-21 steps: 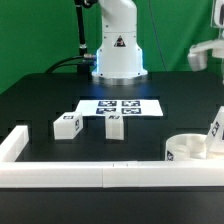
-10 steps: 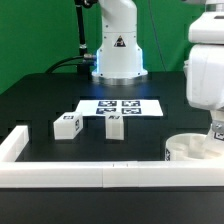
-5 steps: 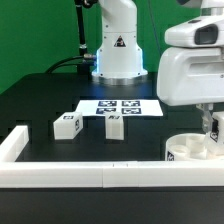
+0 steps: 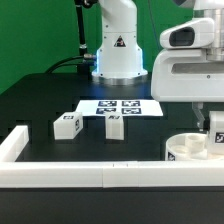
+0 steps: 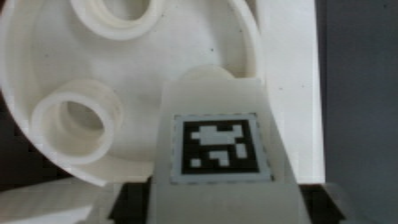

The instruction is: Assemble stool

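Observation:
The stool's round white seat [image 4: 188, 148] lies at the exterior view's lower right, against the border rail. In the wrist view the seat [image 5: 54, 60] shows two round sockets [image 5: 80, 122]. My gripper [image 4: 214, 120] is shut on a white tagged leg [image 4: 216, 131], holding it upright over the seat's right part. The wrist view shows that leg [image 5: 217, 120] between the dark fingers [image 5: 135, 203], with the gripper [image 5: 222, 208] closed on its sides. Two more legs [image 4: 68, 125] [image 4: 114, 124] lie on the black table left of centre.
The marker board [image 4: 120, 106] lies flat behind the two loose legs. A long white border rail [image 4: 85, 174] runs along the front and up the left side. The robot's base [image 4: 118, 55] stands at the back.
The arm's white hand has swung in from the exterior view's right and now stands above the seat. The held leg stays over the seat and looks more upright.

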Controlling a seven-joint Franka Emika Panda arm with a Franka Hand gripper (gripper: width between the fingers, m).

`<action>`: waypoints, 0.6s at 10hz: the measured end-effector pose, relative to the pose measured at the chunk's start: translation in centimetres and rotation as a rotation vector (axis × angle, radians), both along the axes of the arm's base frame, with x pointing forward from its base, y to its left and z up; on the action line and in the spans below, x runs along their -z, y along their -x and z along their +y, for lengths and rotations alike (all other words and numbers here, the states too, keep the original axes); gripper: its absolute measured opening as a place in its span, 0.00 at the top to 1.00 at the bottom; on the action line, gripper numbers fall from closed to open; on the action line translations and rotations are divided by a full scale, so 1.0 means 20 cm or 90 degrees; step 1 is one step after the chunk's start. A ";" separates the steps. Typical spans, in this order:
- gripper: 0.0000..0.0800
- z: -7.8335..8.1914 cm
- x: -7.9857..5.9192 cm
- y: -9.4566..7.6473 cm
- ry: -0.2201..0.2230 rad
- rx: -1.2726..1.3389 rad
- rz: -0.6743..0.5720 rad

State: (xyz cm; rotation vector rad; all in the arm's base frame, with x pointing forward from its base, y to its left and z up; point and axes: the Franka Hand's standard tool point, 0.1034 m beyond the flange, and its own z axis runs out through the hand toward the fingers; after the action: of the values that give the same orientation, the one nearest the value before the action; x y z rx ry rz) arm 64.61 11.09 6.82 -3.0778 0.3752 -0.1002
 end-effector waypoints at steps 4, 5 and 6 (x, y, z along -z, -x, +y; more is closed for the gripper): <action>0.58 -0.01 0.01 0.03 -0.039 0.327 -0.003; 0.58 -0.01 0.02 0.05 -0.085 0.498 -0.004; 0.58 -0.01 0.02 0.06 -0.107 0.570 0.008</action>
State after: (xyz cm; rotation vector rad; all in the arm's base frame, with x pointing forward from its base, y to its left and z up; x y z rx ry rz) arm 63.51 10.95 6.52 -2.4987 1.6127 -0.0652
